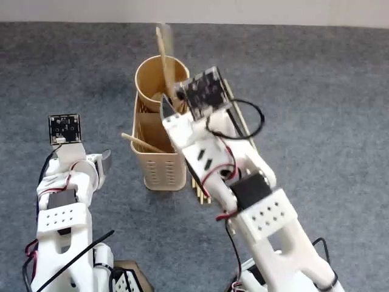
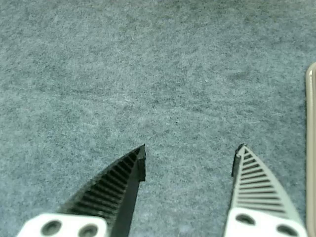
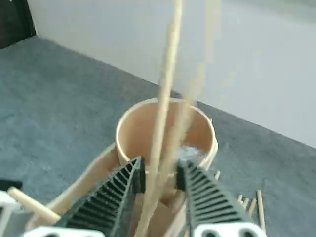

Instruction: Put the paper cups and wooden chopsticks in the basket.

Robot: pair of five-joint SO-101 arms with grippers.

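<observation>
A beige slotted basket stands mid-table with a tan paper cup in its far end. My right gripper hangs over the basket, letting go of wooden chopsticks that stick up above the cup. In the right wrist view the gripper releases the chopsticks just in front of the cup. Another chopstick leans out of the basket's left side. My left gripper stands open over bare carpet, left of the basket, with nothing between its fingers.
Several loose chopsticks lie on the carpet along the basket's right side, under the right arm, and appear past the cup. The basket's rim edges the left wrist view. Grey carpet covers the table; a pale wall runs behind.
</observation>
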